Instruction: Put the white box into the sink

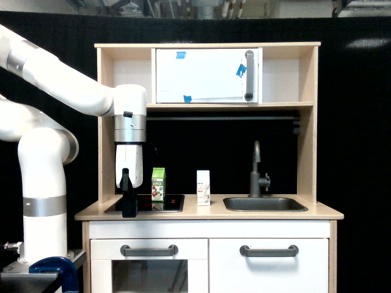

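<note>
Exterior view: the white box [203,187] stands upright on the counter [208,213], between the stove [145,204] and the sink [264,204]. The gripper [129,204] hangs low over the stove's near left part, beside the green carton [159,184]; whether its jaws are apart, I can't tell.

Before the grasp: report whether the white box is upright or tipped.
Upright. The white box stands tall on its base on the countertop, between the stove top and the sink.
</note>
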Controlling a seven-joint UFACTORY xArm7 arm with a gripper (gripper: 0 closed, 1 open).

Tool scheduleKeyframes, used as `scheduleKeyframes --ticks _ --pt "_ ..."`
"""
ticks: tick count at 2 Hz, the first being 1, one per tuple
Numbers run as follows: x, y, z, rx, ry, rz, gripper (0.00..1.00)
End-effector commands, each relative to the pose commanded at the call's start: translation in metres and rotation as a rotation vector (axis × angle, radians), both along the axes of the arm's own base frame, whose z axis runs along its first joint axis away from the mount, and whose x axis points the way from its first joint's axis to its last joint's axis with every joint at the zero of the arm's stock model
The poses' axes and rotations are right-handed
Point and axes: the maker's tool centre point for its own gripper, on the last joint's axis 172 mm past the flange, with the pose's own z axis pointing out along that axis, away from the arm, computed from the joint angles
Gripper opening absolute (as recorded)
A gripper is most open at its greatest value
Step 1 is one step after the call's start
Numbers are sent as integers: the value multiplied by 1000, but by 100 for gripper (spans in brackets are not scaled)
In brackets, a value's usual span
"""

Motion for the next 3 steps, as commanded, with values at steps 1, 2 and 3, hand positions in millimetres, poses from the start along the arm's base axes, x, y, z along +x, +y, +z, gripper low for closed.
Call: scheduleKeyframes --ticks 1,2,3 --pt "2 2 2 -9 0 26 100" --pt "29 34 18 19 -86 236 100" --pt "94 47 40 162 -203 868 100"
